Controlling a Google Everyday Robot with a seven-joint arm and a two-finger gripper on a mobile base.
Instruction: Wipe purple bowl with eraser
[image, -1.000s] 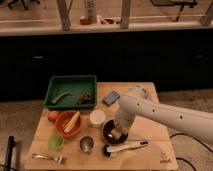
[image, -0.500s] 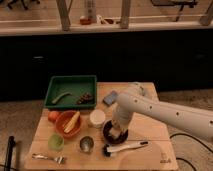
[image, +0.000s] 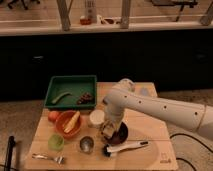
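Right now my gripper (image: 110, 131) is down at the left side of the purple bowl (image: 122, 134), which sits near the middle of the counter (image: 152, 150), between the white cup (image: 96, 118) and the brush (image: 125, 148). I cannot tell the gripper's state, and the eraser is hidden from me.

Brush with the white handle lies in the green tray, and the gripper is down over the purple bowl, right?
Not quite. The camera view shows the brush on the board in front of the purple bowl, not in the green tray. The gripper is down over the bowl.
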